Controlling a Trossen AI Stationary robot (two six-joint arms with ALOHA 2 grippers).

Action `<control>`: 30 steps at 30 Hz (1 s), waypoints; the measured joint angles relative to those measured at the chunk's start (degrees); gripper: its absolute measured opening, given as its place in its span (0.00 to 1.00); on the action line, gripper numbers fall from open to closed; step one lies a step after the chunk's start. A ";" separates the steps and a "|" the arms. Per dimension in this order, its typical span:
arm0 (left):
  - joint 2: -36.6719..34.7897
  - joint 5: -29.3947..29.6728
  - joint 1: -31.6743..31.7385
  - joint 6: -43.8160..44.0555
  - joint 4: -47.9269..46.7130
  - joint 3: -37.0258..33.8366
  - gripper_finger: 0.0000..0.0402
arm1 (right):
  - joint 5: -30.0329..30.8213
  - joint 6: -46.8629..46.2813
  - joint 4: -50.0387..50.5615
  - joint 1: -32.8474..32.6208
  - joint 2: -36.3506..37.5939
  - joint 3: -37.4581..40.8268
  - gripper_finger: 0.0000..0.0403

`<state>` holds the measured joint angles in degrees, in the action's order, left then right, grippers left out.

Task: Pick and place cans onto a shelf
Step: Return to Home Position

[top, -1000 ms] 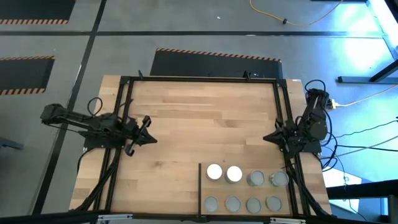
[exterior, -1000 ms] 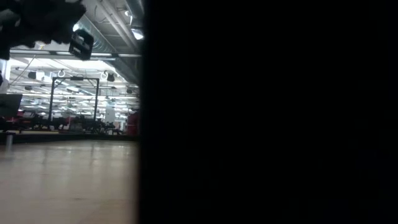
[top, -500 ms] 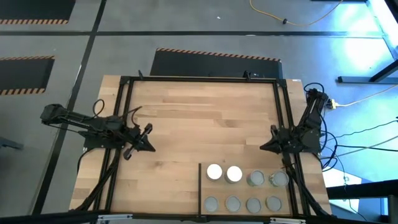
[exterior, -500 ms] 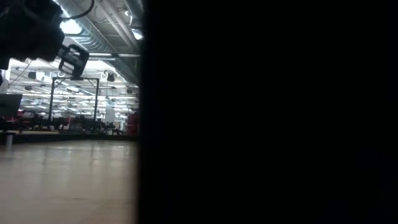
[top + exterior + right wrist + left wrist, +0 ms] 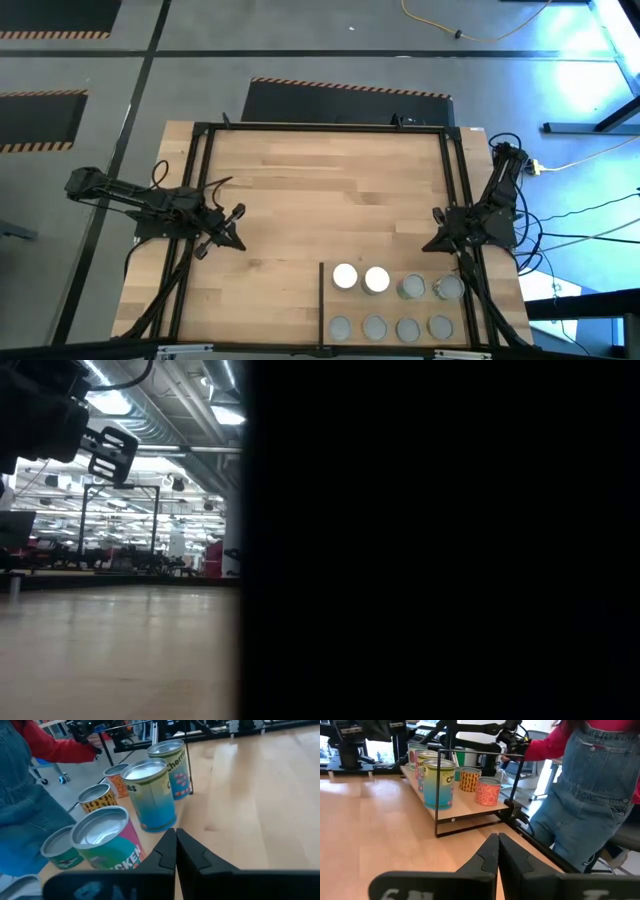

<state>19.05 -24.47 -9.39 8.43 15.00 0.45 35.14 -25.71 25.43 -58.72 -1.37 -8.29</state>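
Several cans stand upright in two rows on the light-wood shelf point(image 5: 392, 307) at the table's near right, right of the thin black divider bar point(image 5: 321, 300). Two have white tops point(image 5: 345, 276), the others silver-grey tops point(image 5: 407, 329). In the wrist views their sides are blue, pink, orange and green point(image 5: 439, 783) point(image 5: 152, 795). My left gripper point(image 5: 233, 241) is shut and empty over the table's left part, far from the cans; it also shows in the left wrist view point(image 5: 497, 851). My right gripper point(image 5: 430, 245) is shut and empty just beyond the far row of cans; it also shows in the right wrist view point(image 5: 176, 845).
A black frame point(image 5: 455, 190) runs along the table's edges. Bare wood point(image 5: 320, 190) lies between the arms. A person in a red sleeve and denim point(image 5: 580, 795) stands by the shelf's near side. A dark shape point(image 5: 440, 540) blocks most of the low view.
My left gripper has moved a little toward the table's near edge and come lower. My right gripper has moved toward the near edge, closer to the far row of cans. The cans have stayed where they were.
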 joint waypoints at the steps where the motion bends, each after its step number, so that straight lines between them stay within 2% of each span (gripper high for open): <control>1: 0.00 0.04 0.00 0.00 -0.01 0.00 0.00 | 0.29 0.61 0.00 0.00 0.00 0.00 0.01; 6: 0.00 3.25 0.00 -0.04 -2.80 0.00 0.00 | 0.73 1.15 0.02 -0.01 0.00 0.00 0.01; 12: 0.02 13.21 0.00 -0.04 -6.10 0.00 0.00 | 0.74 3.53 -0.02 -0.02 0.00 0.00 0.03; 15: 0.00 16.18 0.00 -0.04 -6.43 0.00 0.00 | 0.76 3.32 -0.04 -0.01 -0.02 0.00 0.04; 19: 0.00 18.34 0.00 -0.04 -6.46 0.00 0.00 | 0.76 3.47 -0.07 0.00 -0.02 -0.02 0.04; 30: 0.00 19.06 -0.01 -0.04 -6.44 0.00 0.00 | 0.76 3.54 -0.11 -0.01 -0.02 -0.02 0.05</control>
<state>19.05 -5.41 -9.40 8.38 8.56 0.45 35.90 -22.16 25.32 -58.73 -1.39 -8.32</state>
